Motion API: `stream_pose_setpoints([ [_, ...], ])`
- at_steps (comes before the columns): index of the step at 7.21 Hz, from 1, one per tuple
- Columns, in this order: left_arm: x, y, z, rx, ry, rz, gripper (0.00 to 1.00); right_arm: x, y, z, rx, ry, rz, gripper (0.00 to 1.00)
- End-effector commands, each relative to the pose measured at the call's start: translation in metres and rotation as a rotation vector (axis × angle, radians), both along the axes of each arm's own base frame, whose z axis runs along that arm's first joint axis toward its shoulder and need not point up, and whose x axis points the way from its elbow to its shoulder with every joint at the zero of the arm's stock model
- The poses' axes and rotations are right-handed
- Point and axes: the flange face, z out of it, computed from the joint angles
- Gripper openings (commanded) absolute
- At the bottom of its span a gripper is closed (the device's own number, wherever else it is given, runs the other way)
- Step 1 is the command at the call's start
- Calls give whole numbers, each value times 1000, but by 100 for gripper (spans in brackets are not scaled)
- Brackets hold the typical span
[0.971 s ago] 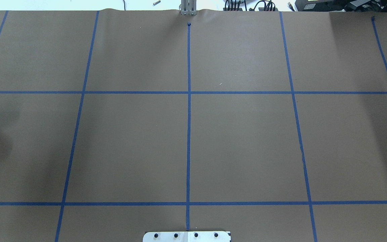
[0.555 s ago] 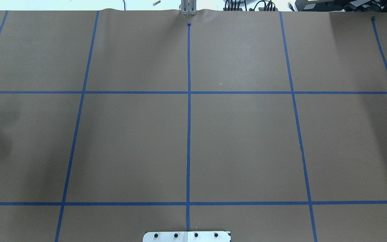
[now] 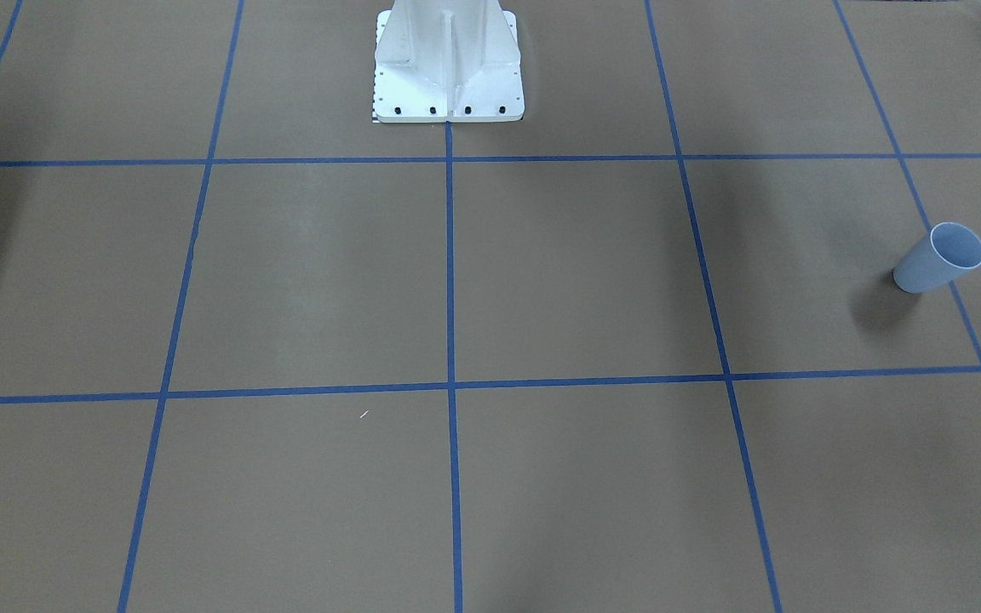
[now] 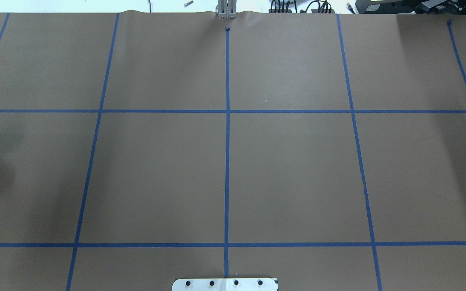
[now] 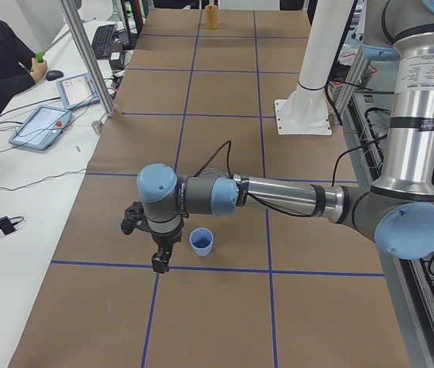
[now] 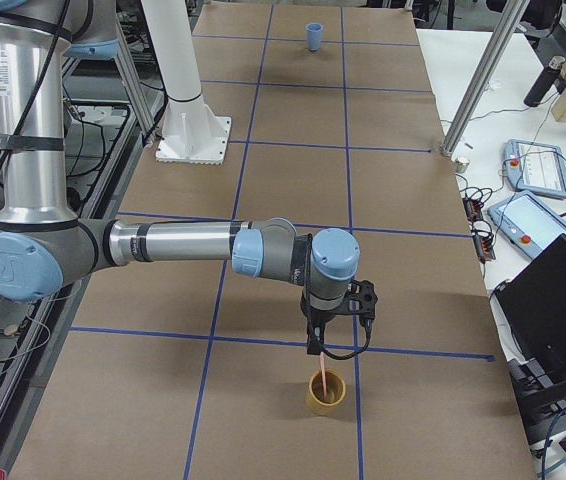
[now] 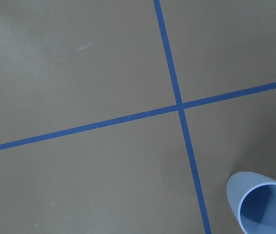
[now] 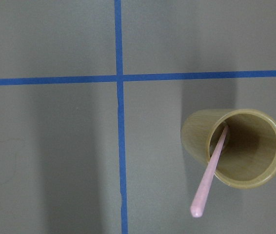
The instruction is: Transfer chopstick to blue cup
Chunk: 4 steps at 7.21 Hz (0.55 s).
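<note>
Slim, straight pink chopstick [image 8: 209,170]: stands tilted inside a tan cylindrical bamboo-look holder [image 8: 247,146], shaft leaning on the rim, rounded top end poking out past it.
Right gripper [image 6: 315,347]: directly above the holder; finger spread cannot be told.
Small pale-blue tapered plastic cup [image 3: 937,258]: upright, at the opposite end of the brown paper-covered table [image 3: 576,272] from the holder, darker blue inside showing.
Left gripper [image 5: 159,263]: at that same far end, near the cup; spread likewise cannot be told.
Blue tape lines [image 8: 119,146]: cross just beside the holder.
</note>
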Motion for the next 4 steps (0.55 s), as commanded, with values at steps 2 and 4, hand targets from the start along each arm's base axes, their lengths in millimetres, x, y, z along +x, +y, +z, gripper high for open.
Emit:
stream_pose_setpoints([
  [2,3,2,8,-4,3,9,98,0,-3,-3,6,0,0,100],
  [4,8,0,22,-28,3,3,98,0,0,-2,4,0,1,100],
])
